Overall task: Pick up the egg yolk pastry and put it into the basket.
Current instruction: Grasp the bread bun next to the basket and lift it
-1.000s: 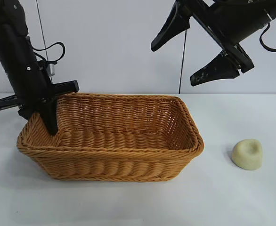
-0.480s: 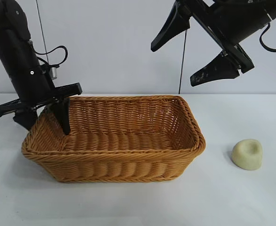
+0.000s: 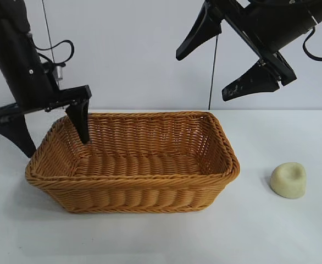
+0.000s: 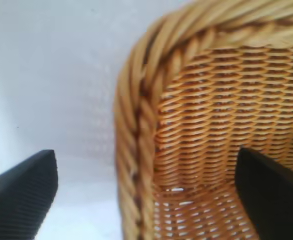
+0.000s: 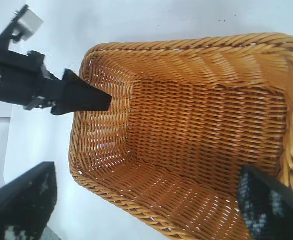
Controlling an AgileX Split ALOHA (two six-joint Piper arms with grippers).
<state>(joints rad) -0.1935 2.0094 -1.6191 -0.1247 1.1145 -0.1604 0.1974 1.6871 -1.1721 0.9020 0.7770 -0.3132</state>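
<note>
**A:** Starting with the biggest thing, the basket [image 3: 133, 159] sits left of centre on the table [image 3: 293, 231], and nothing lies in it that I can see. The left gripper [image 3: 45, 129] straddles its left end wall, fingers spread wide, one inside the rim and one outside.

**B:** So a sideways swing there could catch the braided rim and drag the basket?

**A:** That's my worry. The right gripper [image 3: 227, 69] hangs high over the basket's right end, jaws wide apart and holding nothing.

**B:** And the egg yolk pastry [image 3: 288, 180]?

**A:** Alone on the table, well apart from the basket's right side, dent up. It looks smooth and domed, so an off-centre pinch might squirt it sideways or squash it.
</note>
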